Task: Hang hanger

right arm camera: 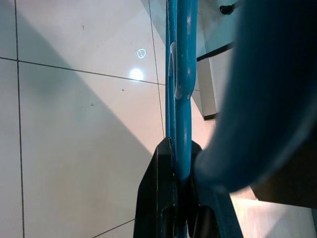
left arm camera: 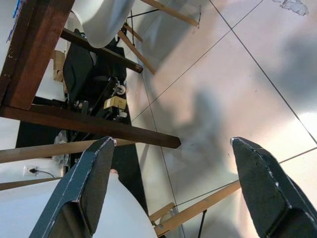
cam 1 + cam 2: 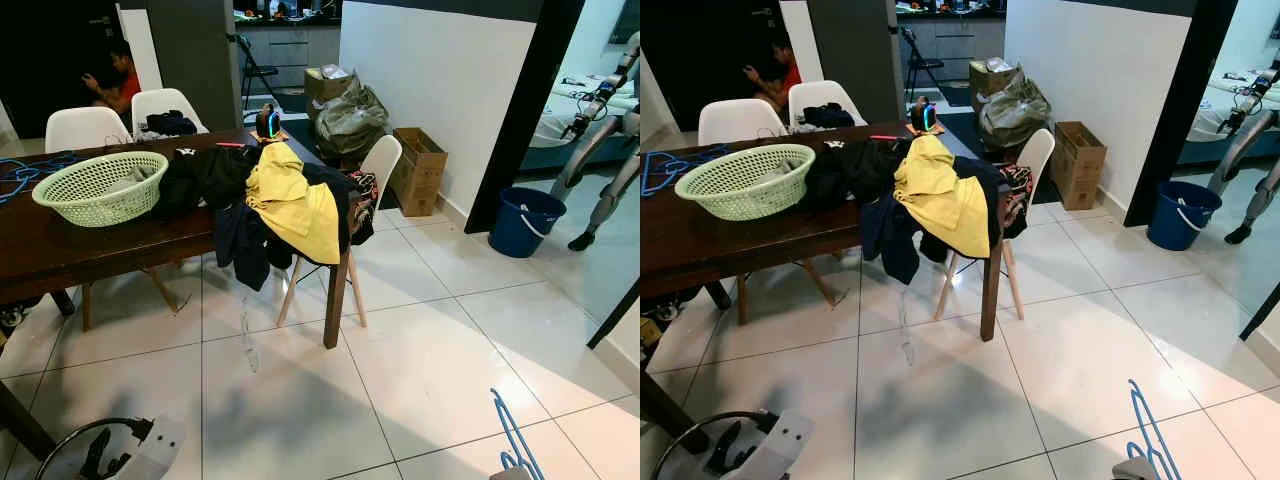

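A blue plastic hanger (image 3: pixel 512 432) rises from the bottom right of the head views, and its bar (image 1: pixel 178 74) runs between the fingers of my right gripper (image 1: pixel 179 163), which is shut on it. My left gripper (image 2: pixel 171 153) hangs low at the bottom left (image 3: pixel 100 452), open with nothing between its two dark fingers, above the tiled floor near the table's legs. More blue hangers (image 3: pixel 22 172) lie at the left end of the dark wooden table (image 3: pixel 60 245).
On the table are a green basket (image 3: pixel 98 186) and a heap of clothes with a yellow garment (image 3: pixel 292 200) hanging over the edge. White chairs (image 3: pixel 378 165) surround it. A blue bucket (image 3: pixel 524 220), cardboard box (image 3: pixel 420 168) and another robot (image 3: pixel 605 150) stand right. A person (image 3: pixel 118 78) sits at the back.
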{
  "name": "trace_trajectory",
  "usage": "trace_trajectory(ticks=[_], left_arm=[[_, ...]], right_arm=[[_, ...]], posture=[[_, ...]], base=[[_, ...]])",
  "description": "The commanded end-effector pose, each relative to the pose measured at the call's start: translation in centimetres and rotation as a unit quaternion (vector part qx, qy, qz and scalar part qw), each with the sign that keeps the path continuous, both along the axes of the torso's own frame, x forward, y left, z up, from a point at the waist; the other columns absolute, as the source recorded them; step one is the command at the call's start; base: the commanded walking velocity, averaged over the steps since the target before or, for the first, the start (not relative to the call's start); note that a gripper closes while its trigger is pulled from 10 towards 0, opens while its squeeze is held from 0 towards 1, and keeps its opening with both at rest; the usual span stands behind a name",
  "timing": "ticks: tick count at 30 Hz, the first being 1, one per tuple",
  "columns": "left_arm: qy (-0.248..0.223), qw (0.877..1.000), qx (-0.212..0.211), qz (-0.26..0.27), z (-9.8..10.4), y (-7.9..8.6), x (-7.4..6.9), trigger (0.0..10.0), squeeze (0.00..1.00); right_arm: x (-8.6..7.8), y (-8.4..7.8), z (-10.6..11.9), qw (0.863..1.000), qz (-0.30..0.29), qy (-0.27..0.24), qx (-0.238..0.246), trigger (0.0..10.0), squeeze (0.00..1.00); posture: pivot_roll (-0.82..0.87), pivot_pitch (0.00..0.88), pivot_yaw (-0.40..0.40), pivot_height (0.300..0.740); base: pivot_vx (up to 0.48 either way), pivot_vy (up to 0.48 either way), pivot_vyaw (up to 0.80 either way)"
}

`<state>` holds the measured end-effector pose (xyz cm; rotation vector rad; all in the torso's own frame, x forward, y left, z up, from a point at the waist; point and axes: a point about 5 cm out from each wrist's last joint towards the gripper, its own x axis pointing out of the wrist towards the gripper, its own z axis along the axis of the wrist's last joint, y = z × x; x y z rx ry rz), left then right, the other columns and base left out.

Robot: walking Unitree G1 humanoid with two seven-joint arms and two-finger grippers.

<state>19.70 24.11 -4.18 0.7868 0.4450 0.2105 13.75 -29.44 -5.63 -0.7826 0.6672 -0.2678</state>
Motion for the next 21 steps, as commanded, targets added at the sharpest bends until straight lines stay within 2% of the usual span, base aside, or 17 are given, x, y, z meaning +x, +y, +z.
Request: trace_trajectory(ticks=[1,21], left_arm=[[0.010,1.000,0.003,-0.004,-0.26,-0.20,-0.17,10.0,0.00],[0.010,1.000,0.003,-0.004,-0.26,-0.22,-0.17,10.0,0.00]], right_arm=[[-0.04,-0.20,0.00,1.000,-0.005,0.004,0.001,10.0,0.00],[-0.04,-0.23,0.01,1.000,-0.005,0.004,0.001,10.0,0.00]], posture=[[0.01,0.000,-0.014,0.740],[0.01,0.000,-0.014,0.740]], base=[[0.000,0.000,0.00],[0.000,0.000,0.00]])
